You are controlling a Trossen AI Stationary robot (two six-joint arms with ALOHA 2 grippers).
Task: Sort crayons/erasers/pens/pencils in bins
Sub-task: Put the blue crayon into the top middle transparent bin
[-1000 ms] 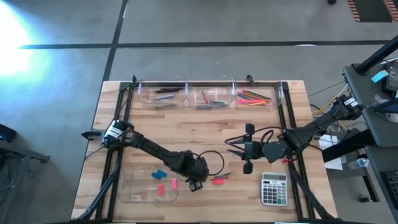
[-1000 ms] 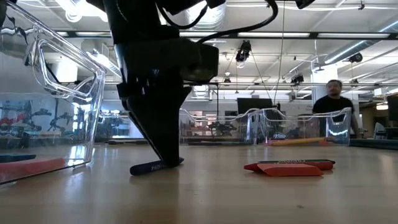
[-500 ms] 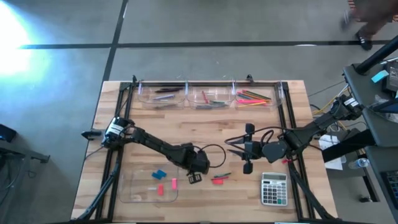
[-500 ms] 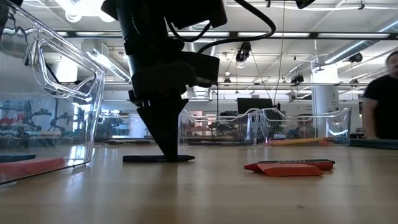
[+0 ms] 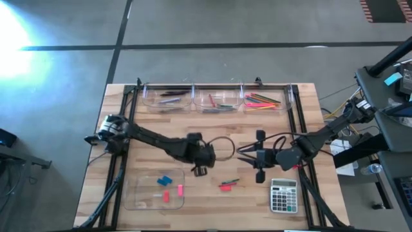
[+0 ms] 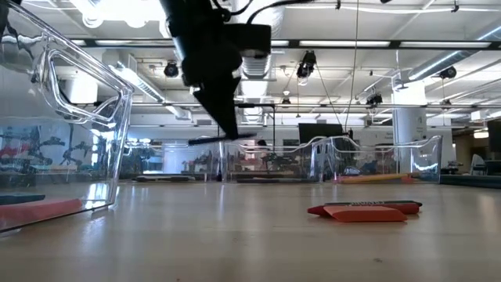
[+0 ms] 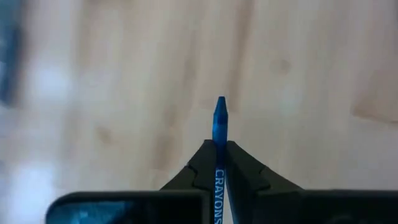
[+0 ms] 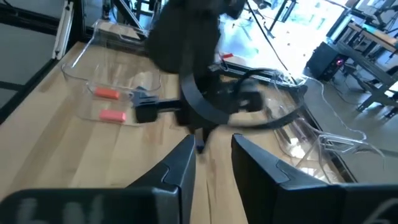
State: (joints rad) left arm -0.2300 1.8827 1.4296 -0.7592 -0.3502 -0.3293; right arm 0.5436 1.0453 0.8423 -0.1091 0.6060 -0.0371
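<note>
Slim blue crayon (image 7: 219,127), pointed tip

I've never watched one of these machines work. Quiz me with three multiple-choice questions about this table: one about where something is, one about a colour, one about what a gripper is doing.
1. Where is the grey calculator?
A. On the wooden table near the right arm
B. Inside the shallow tray
C. In the far row of tubs

2. What colour is the crayon in the left gripper?
A. Green
B. Blue
C. Red

3. What is the left gripper doing?
A. Resting open on the table
B. Reaching into a tub
C. Shut on the crayon, holding it above the table

Answers:
1. A: the high view shows it on bare wood, next to the right arm.
2. B: the left wrist view shows a blue tip sticking out past the dark fingers.
3. C: the fingers pinch the crayon, and the low view shows it lifted off the tabletop.
</note>
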